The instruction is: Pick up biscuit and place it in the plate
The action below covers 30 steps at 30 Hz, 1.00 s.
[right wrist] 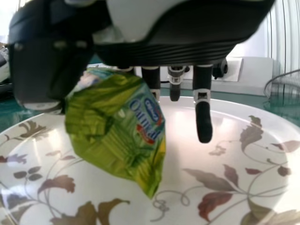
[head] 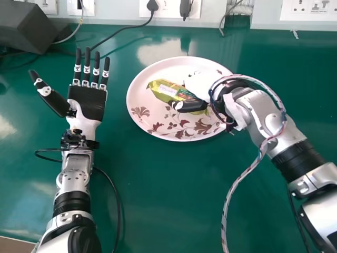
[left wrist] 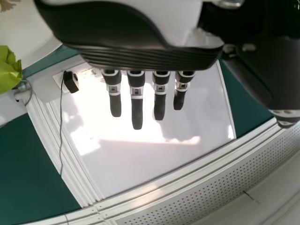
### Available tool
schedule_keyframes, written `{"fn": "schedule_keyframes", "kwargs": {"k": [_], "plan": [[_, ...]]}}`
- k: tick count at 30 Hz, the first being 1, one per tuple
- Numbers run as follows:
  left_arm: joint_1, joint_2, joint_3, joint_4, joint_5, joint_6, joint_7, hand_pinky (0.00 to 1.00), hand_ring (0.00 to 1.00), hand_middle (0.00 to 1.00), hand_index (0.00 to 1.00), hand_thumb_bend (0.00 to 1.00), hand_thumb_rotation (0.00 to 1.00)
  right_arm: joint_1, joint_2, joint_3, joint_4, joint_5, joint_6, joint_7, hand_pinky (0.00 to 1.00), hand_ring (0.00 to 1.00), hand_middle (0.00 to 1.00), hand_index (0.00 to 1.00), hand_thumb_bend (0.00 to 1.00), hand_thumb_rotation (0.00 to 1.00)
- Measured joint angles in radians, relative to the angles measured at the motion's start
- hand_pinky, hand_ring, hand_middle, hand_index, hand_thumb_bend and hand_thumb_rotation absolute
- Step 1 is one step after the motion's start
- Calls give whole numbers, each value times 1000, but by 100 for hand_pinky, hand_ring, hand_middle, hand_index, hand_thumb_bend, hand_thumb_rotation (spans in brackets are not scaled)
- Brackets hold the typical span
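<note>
In the head view my left hand (head: 88, 102) is open, palm up, left of the plate (head: 141, 84); the left wrist view shows this hand (left wrist: 140, 54) with straight fingers. My right hand (head: 189, 106) is over the plate's right part, its thumb across the green biscuit packet (head: 167, 90). Seen in the right wrist view, the packet (right wrist: 117, 126) is pinched between thumb and fingers of my right hand (right wrist: 203, 119), tilted, one corner pointing down over the patterned plate (right wrist: 225, 108). Whether that corner touches the plate, I cannot tell.
A dark box (head: 31, 30) stands at the back left of the green table (head: 158, 195), with black cables near it. Wall sockets (head: 171, 8) line the back. A striped cable (head: 243, 176) hangs from the right arm toward the front edge.
</note>
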Motion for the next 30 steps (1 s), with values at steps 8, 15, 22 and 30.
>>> {"fn": "schedule_keyframes", "kwargs": {"k": [8, 15, 22, 30], "plan": [[-7, 0, -9, 16, 34, -47, -18, 90, 85, 95, 100, 100, 83, -3, -13, -7, -14, 23, -2, 31, 37, 54, 59, 49, 52, 9], [-7, -1, -11, 17, 37, -66, -18, 90, 84, 95, 100, 100, 82, 2, -35, -18, -55, 42, 1, 80, 46, 61, 61, 55, 98, 46], [-7, 1, -13, 19, 46, -68, -22, 90, 83, 94, 100, 100, 85, 14, -44, -34, -84, 51, 10, 95, 56, 66, 64, 56, 100, 54], [-8, 3, -19, 20, 52, -72, -23, 91, 84, 95, 100, 100, 83, 34, -56, -49, -127, 53, 23, 113, 59, 70, 66, 57, 100, 53]]}}
